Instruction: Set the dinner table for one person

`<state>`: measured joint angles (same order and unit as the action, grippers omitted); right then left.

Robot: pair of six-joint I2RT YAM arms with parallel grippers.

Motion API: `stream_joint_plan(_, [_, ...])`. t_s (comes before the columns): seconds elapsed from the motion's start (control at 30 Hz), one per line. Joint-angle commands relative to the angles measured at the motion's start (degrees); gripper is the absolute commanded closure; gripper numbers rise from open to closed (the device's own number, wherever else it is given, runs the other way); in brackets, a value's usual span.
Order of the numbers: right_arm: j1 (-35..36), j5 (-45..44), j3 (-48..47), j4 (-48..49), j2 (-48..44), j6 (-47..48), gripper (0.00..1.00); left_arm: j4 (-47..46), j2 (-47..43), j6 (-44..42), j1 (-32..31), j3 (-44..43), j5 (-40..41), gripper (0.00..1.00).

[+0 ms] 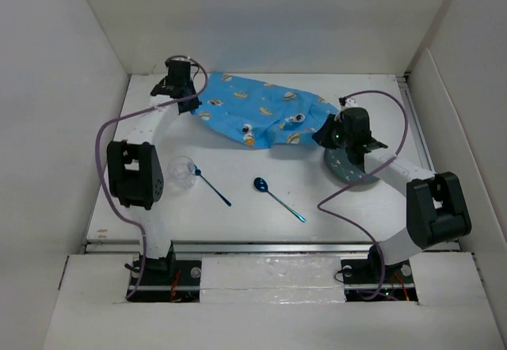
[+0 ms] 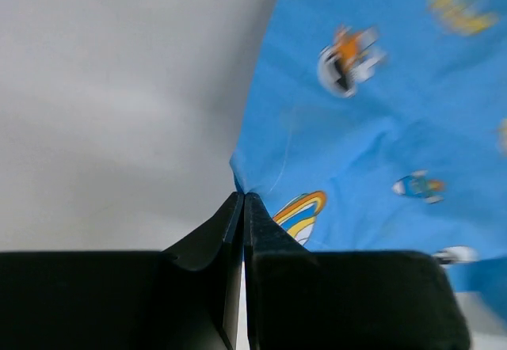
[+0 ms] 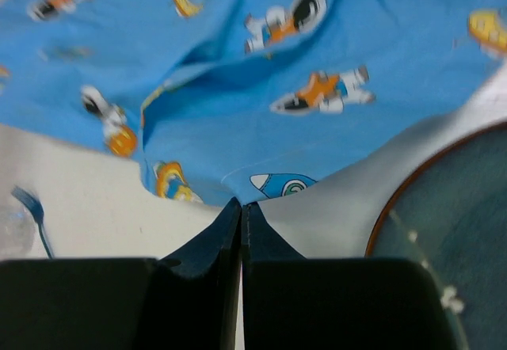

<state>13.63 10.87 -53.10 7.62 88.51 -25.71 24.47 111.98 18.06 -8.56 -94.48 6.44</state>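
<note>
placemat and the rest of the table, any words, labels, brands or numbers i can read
None can be read in any view.
The blue placemat carries only cartoon prints of astronauts, rockets and planets, no lettering.
The plate, spoon and fork show no markings.

The tabletop (image 1: 238,215) is lying flat and level, a large white rectangle, plain and smooth, far bigger than anything on it. It is stretching from the near rail to the far wall, with white panels closing it in on the left, back and right. Both grippers are holding a crumpled blue patterned placemat (image 1: 261,116) up over its far middle, and the tabletop is carrying a dark plate (image 1: 342,168) toward its right, and a clear cup (image 1: 184,172), a blue fork (image 1: 212,187) and a blue spoon (image 1: 277,197) on its bare middle.
</note>
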Motion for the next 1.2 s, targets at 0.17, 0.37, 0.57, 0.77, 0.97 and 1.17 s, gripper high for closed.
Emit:
stream_joint_plan(0.17, [5.7, 0.3, 9.9, -1.1, -6.2, 0.3, 0.75, -9.8, -13.5, 5.8, 0.0, -1.1, -1.5, 1.00])
stream_joint_plan(0.37, [8.4, -1.5, 13.2, 1.9, -3.3, -1.4, 0.47, -12.9, -15.3, 5.8, 0.0, 3.0, -2.9, 1.00])
stream_joint_plan(0.57, [11.6, -5.3, 13.3, 1.7, -0.6, -3.1, 0.44, -13.8, -16.0, 5.7, 0.0, 4.6, -3.5, 1.00])
stream_joint_plan(0.77, [16.5, -14.1, 12.0, -3.2, 0.3, -4.5, 0.48, -14.3, -17.1, 6.0, 0.0, 5.4, -4.9, 1.00])
stream_joint_plan(0.97, [21.5, -27.5, 6.9, -13.8, 3.5, -7.1, 0.58, -15.9, -19.7, 6.6, 0.0, 7.3, -5.6, 1.00])
stream_joint_plan(1.17, [22.2, -28.8, 5.1, -15.2, 7.2, -8.4, 0.59, -17.4, -21.2, 6.5, 0.0, 9.8, -5.8, 1.00])
